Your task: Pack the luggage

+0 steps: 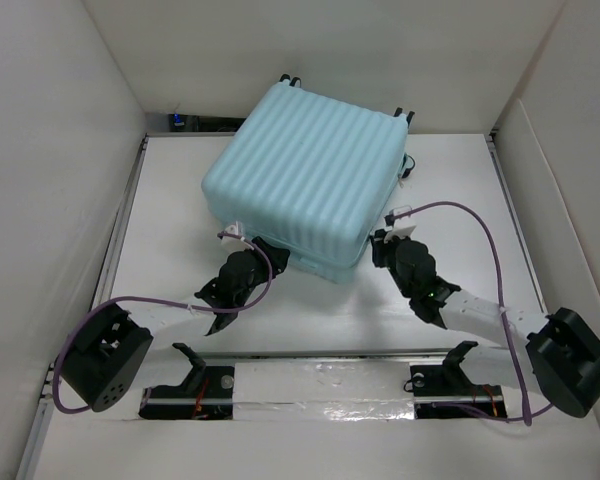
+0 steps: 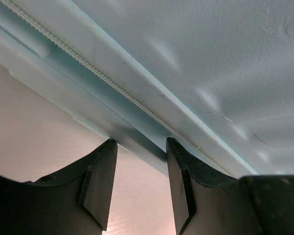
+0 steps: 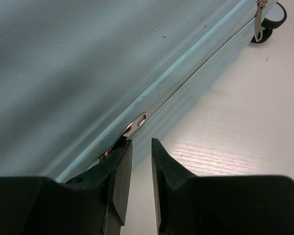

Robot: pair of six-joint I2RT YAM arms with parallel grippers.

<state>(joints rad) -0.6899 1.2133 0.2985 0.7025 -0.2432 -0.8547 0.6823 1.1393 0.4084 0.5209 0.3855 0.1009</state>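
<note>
Pale aqua ribbed shell fills the upper middle of the overhead view: the luggage (image 1: 305, 170) lies flat on the white surface (image 1: 175, 200) with its lid down, its caster wheels (image 1: 292, 80) towards the top of the frame; nothing of the lining or of any contents shows.

The left claw (image 1: 242, 240) sits at the case's lower-left edge; in its wrist view the fingers stand moderately apart with the case's lower rim between them, their tips just short of the seam, where the zip teeth (image 2: 112, 83) run as one joined line.

The right claw (image 1: 392, 235) is at the lower-right corner; its wrist view shows a narrow gap with bare surface visible through it, so it holds nothing; a metal zip pull (image 3: 137, 122) lies along the seam, touching or just beside the tip of the left-hand finger. A second pull (image 3: 258, 22) hangs at the upper right of that frame, beside a wheel (image 3: 273, 17).

As a judgement: the filling and the folding shut look done; what remains seems to be the zip, starting with a grip on the near pull; how much of the seam is already zipped cannot be told.
</note>
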